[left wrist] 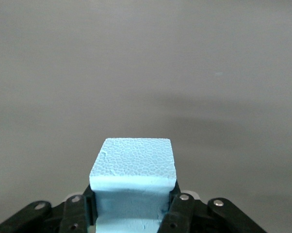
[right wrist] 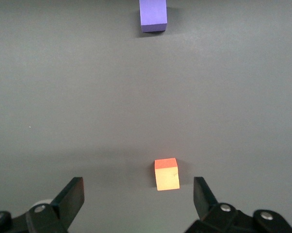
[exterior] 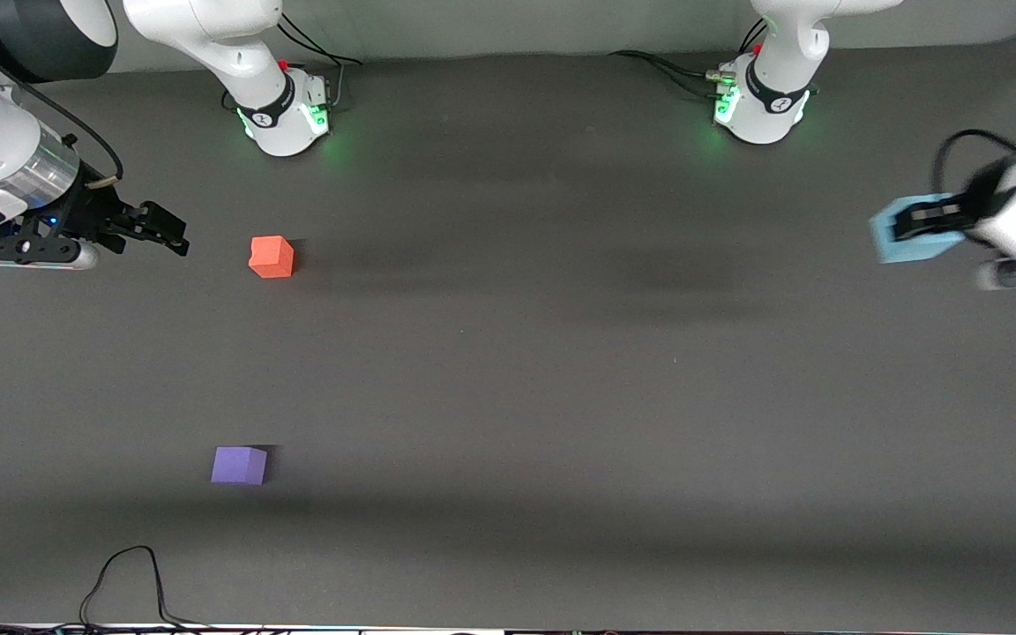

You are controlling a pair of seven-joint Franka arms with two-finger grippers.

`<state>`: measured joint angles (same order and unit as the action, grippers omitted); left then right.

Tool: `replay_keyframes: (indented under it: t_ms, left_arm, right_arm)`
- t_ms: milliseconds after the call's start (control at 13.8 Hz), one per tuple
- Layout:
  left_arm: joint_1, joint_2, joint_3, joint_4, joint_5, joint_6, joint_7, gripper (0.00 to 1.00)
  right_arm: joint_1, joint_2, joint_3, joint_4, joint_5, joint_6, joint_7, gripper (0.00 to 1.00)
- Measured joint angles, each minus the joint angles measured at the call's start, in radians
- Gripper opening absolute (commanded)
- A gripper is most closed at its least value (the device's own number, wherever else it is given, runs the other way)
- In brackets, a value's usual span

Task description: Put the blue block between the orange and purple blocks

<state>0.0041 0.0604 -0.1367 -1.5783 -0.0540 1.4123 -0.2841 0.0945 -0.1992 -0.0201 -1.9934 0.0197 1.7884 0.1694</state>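
My right jaws (exterior: 175, 234) hang over the right arm's end of the desk (exterior: 508, 370), spread as wide as they go and holding nothing. In the right wrist view both fingers (right wrist: 71, 196) stand well apart with bare desk between them. The orange block (exterior: 272, 257) sits on the desk far below my right jaws' tips, apart from them; in the right wrist view it lies between the lines of the two fingers, closer to one than the other, untouched. The purple block (exterior: 239, 465) rests on the desk well out from my right jaws, nearer the front camera than the orange block and almost in line with it. The stretch of desk between the two blocks is bare.

A loose black cable (exterior: 124, 582) lies on the desk at the edge nearest the front camera, nearer that camera than the purple block.

My left jaws (exterior: 918, 220) are up in the air over the left arm's end of the desk, closed tight on the blue block (exterior: 892, 238). In the left wrist view the block sits squeezed between my two fingers (left wrist: 182, 208), its pebbled foam face pointing away from my wrist and sticking out past the fingertips. It is well apart from the orange and purple blocks, with most of the desk's length between it and them.
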Motion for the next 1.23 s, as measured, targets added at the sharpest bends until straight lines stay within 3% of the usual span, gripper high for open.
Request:
replay_keyframes:
  t_ms: [218, 580, 725, 943, 1233]
  left_arm:
    - [-0.087, 0.106, -0.111, 0.096, -0.019, 0.015, -0.259, 0.22]
    - [-0.118, 0.274, -0.122, 0.261, -0.02, 0.017, -0.339, 0.22]
    - [-0.158, 0.298, -0.126, 0.27, -0.021, 0.051, -0.406, 0.22]
    - [-0.314, 0.346, -0.13, 0.252, -0.02, 0.183, -0.588, 0.21]
    - [-0.492, 0.495, -0.13, 0.239, -0.02, 0.401, -0.774, 0.21]
  right_arm:
    - [0.0, -0.001, 0.0, 0.0, 0.0, 0.003, 0.0, 1.0]
    - [0.0, -0.001, 0.0, -0.006, 0.0, 0.015, 0.0, 1.0]
    - [0.0, -0.001, 0.0, -0.013, 0.0, 0.02, 0.0, 1.0]
    - [0.0, -0.002, 0.0, -0.02, 0.0, 0.022, 0.0, 1.0]
    - [0.0, -0.003, 0.0, -0.027, 0.0, 0.023, 0.0, 1.0]
